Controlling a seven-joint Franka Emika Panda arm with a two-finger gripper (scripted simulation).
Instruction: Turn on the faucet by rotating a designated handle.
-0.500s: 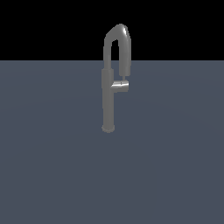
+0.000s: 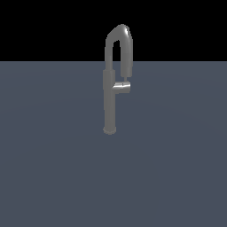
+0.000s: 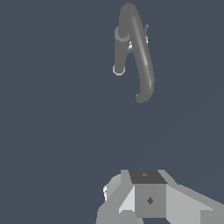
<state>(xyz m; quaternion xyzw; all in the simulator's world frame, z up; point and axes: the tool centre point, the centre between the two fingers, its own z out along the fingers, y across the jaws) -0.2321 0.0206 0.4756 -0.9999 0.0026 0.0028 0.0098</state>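
My claw (image 3: 151, 199) shows only as grey housing at the wrist view's edge; fingertips are out of frame, so I cannot tell whether it is spread or clenched. The faucet (image 2: 109, 102) stands upright on the grey tabletop (image 2: 53, 177), well apart from me. The handle (image 2: 121, 88) juts sideways toward the exterior view's right, under the spout tip. No contact yet; approach comes first, I judge.

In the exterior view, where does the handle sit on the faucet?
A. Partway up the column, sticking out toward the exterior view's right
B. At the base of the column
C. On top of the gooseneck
A: the handle juts sideways from the faucet column, just under the spout's tip.
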